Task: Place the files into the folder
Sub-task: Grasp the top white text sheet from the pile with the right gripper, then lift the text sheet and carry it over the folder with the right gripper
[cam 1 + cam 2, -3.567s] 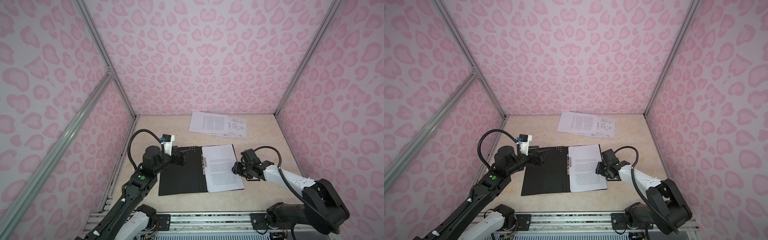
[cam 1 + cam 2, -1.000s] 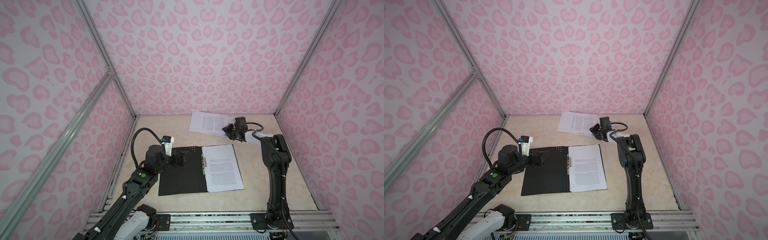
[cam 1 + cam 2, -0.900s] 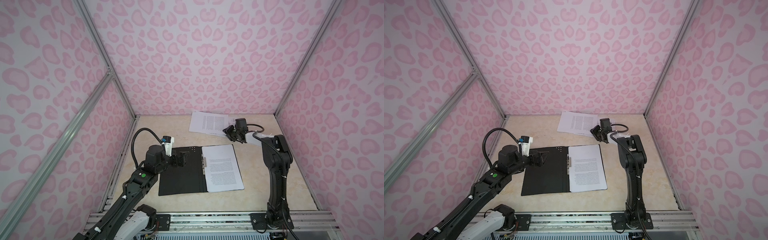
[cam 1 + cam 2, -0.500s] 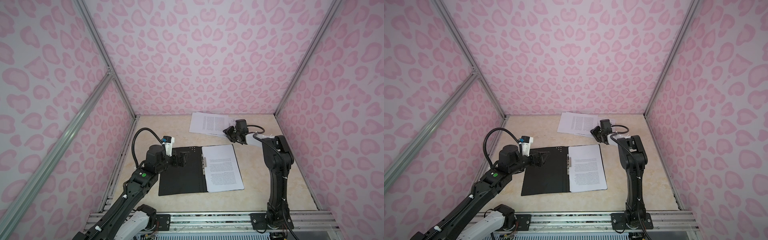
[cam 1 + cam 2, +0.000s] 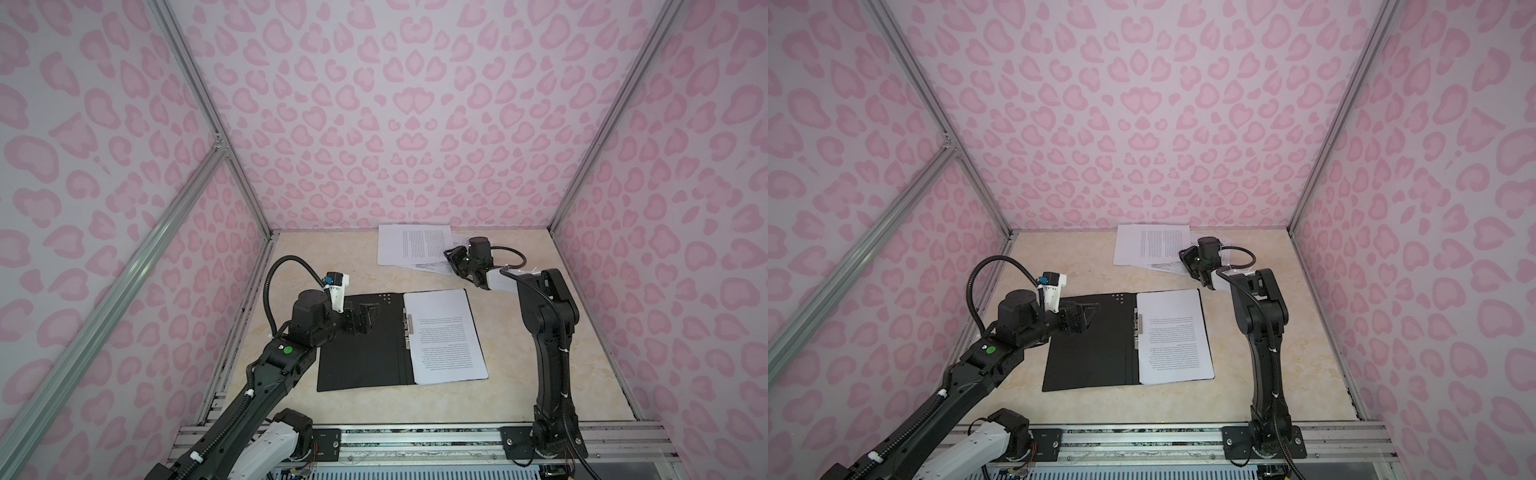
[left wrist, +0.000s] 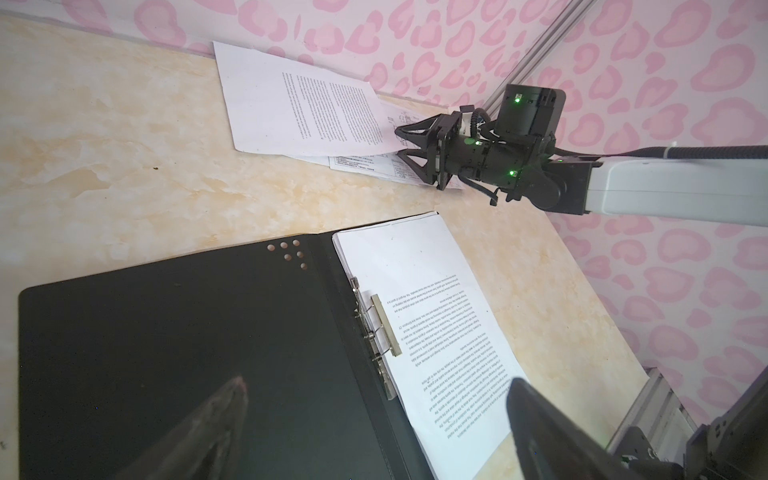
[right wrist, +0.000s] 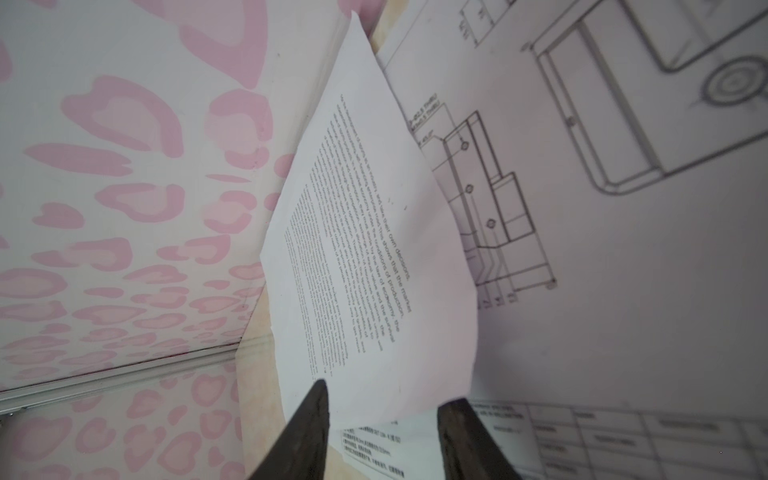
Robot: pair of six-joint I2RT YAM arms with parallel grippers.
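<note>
The folder (image 5: pixel 365 353) (image 5: pixel 1088 353) (image 6: pixel 187 332) lies open on the table, black inside up, metal clip (image 6: pixel 384 324) at its spine. One white text sheet (image 5: pixel 442 336) (image 6: pixel 436 311) rests on its right half. More files (image 5: pixel 409 245) (image 5: pixel 1150 245) lie at the back wall: a text sheet (image 7: pixel 365 249) on top of a sheet with a line drawing (image 7: pixel 602 208). My right gripper (image 5: pixel 451 255) (image 7: pixel 386 392) is at this pile, jaws partly apart, with the text sheet's raised, bowed edge between them. My left gripper (image 5: pixel 368 318) (image 6: pixel 376 382) hovers open over the folder's left flap.
Pink patterned walls with aluminium posts (image 5: pixel 569 199) close in the table on three sides. A metal rail (image 5: pixel 415 436) runs along the front edge. Bare beige tabletop (image 5: pixel 332 262) lies between the folder and the back pile.
The right arm has swung from the sheet in the folder to the pile at the back wall; over the last second it has barely shifted. The left arm has stayed put.
</note>
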